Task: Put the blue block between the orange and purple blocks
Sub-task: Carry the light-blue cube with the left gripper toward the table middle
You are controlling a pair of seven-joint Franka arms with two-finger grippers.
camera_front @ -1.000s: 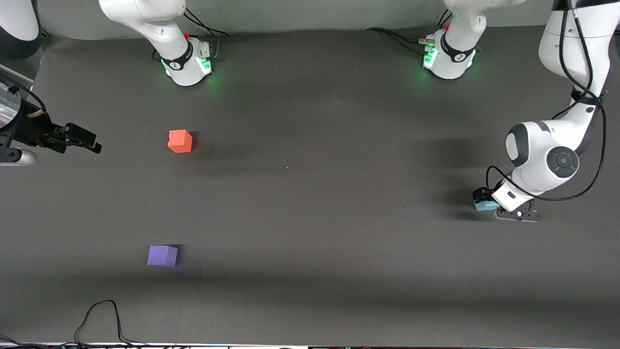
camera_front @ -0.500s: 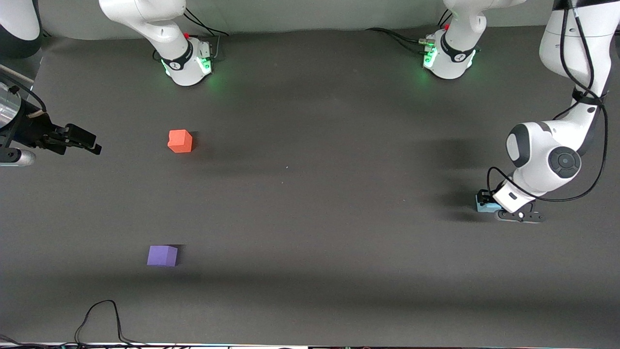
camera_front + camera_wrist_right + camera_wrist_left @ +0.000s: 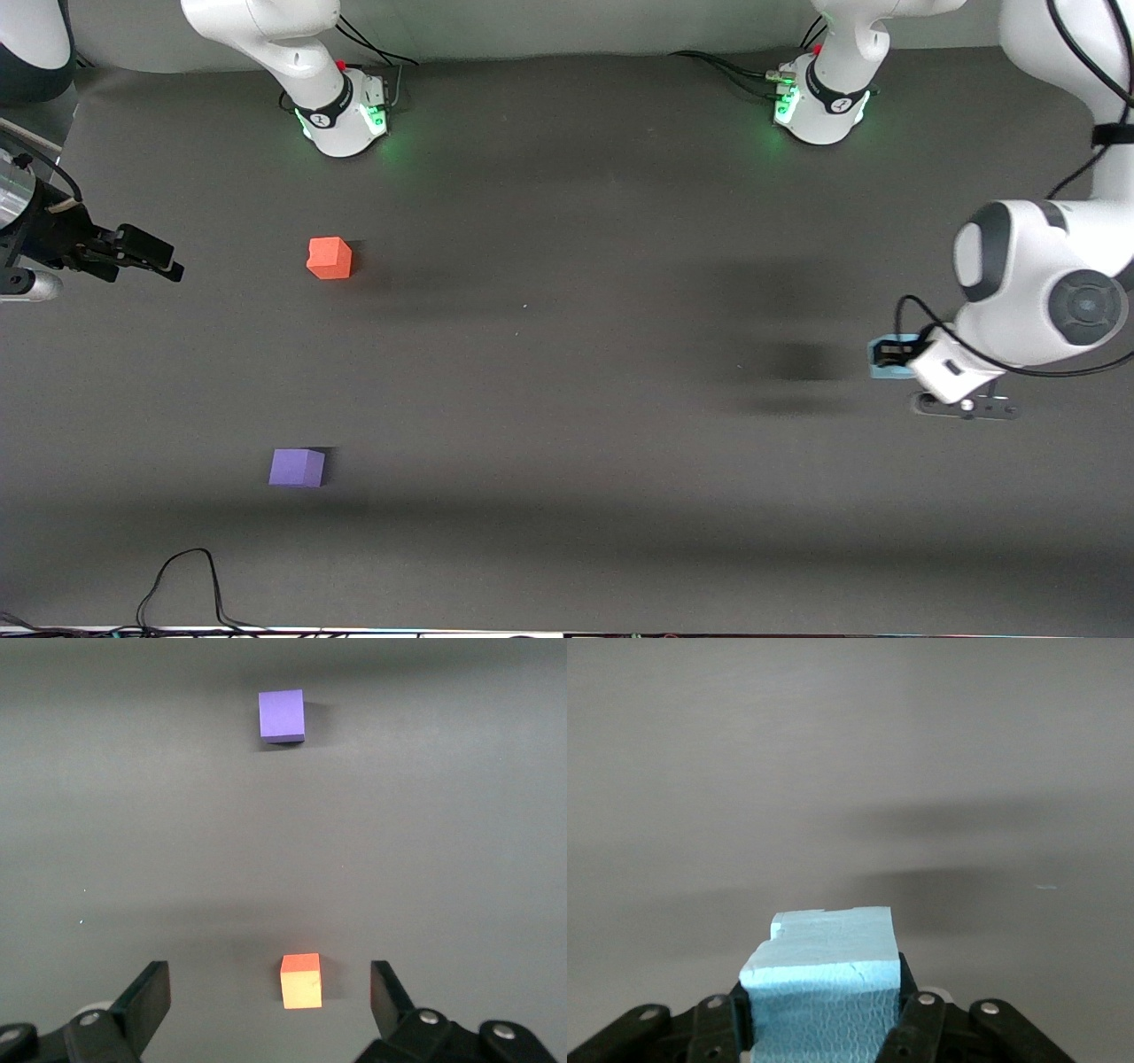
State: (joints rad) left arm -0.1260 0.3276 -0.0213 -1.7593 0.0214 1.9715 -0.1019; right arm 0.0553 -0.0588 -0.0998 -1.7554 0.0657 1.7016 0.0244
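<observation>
Holding the blue block (image 3: 882,358) clear of the surface (image 3: 567,372), my left gripper (image 3: 889,356) sits at the right edge of the front frame, a little below mid-height, with a dark shadow on the grey mat toward the frame's center from it. From the left wrist camera I see the jaws clamped on the blue block (image 3: 824,988), one black finger pressed to each side of it at the bottom center of that frame; its top edge looks chipped and uneven. My right gripper (image 3: 164,261) waits at the left edge of the front frame, above mid-height, jaws apart, as the right wrist camera confirms with its two fingers (image 3: 142,1001) spread wide at the bottom of the frame. The orange block (image 3: 330,258) rests on the surface in the upper left part of the front frame, and the purple block (image 3: 297,467) lies below it in the lower left, well apart from it, the two roughly in a column. In the right wrist picture the orange block (image 3: 301,980) shows between the spread fingers and the purple block (image 3: 282,715) near the top. I can read no writing or label on any block; each arm base carries a small dark ring mark I cannot make out.
</observation>
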